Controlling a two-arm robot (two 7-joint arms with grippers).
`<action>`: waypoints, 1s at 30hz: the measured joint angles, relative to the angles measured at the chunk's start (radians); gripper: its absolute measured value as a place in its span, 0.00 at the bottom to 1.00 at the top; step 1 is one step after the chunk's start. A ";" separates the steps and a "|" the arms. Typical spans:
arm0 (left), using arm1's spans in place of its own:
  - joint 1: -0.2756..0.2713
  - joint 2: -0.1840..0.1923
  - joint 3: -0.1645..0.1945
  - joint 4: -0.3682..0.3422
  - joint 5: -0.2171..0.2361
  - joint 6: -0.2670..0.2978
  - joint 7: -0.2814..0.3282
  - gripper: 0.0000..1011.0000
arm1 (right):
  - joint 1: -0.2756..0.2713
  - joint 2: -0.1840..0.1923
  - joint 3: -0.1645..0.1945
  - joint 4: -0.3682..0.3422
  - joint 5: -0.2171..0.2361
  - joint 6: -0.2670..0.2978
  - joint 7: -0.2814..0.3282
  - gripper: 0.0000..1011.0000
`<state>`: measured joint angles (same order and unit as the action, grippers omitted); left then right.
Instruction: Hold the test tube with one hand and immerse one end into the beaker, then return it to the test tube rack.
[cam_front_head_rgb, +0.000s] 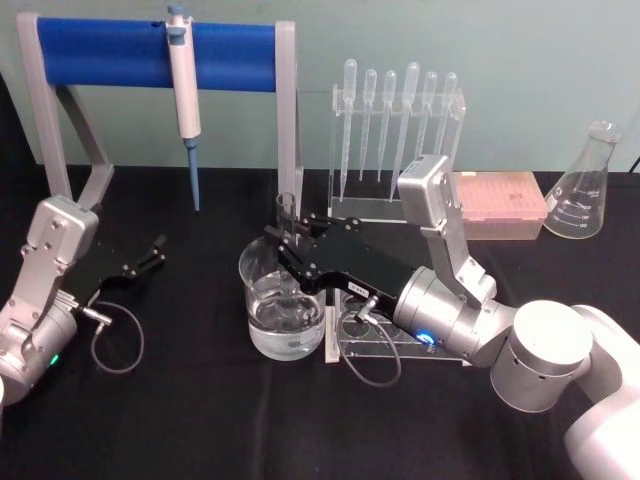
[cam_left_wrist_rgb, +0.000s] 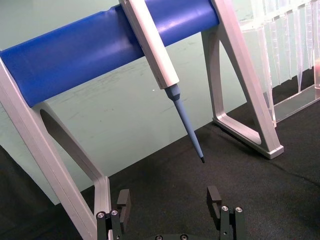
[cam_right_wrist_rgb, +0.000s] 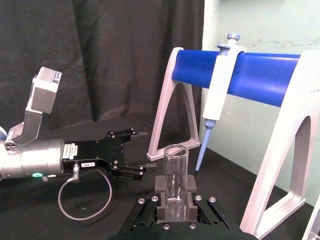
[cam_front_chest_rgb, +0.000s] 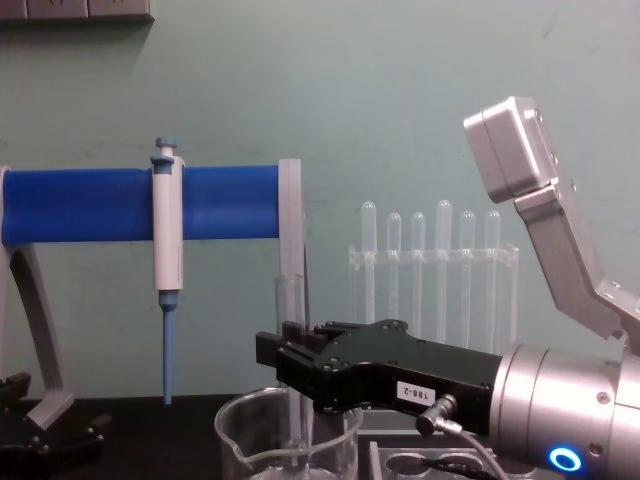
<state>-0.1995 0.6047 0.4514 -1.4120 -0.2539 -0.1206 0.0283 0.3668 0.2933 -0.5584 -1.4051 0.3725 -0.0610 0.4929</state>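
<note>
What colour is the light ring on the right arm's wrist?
Blue. The light ring behind the right gripper shows best in the chest view.

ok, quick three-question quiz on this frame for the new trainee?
1. True or false: the right gripper holds the test tube upright with its lower end inside the beaker.
2. What hangs on the blue bar? A the pipettor; B the test tube; C the beaker.
3. Fill in: the left gripper, resting at the table's left, has its fingers ___.
Key: 1 true; 2 A; 3 open.
</note>
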 joint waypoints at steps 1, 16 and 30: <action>0.000 0.000 0.000 0.000 0.000 0.000 0.000 0.99 | 0.000 0.000 0.000 0.000 0.000 0.000 0.000 0.22; 0.000 0.000 0.000 0.000 0.000 0.000 0.000 0.99 | 0.000 0.000 0.000 0.000 0.000 0.000 0.000 0.22; 0.000 0.000 0.000 0.000 0.000 0.000 0.000 0.99 | 0.000 0.000 0.000 0.000 0.000 0.000 0.000 0.22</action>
<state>-0.1995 0.6047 0.4514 -1.4120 -0.2539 -0.1206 0.0283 0.3668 0.2933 -0.5584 -1.4052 0.3725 -0.0610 0.4929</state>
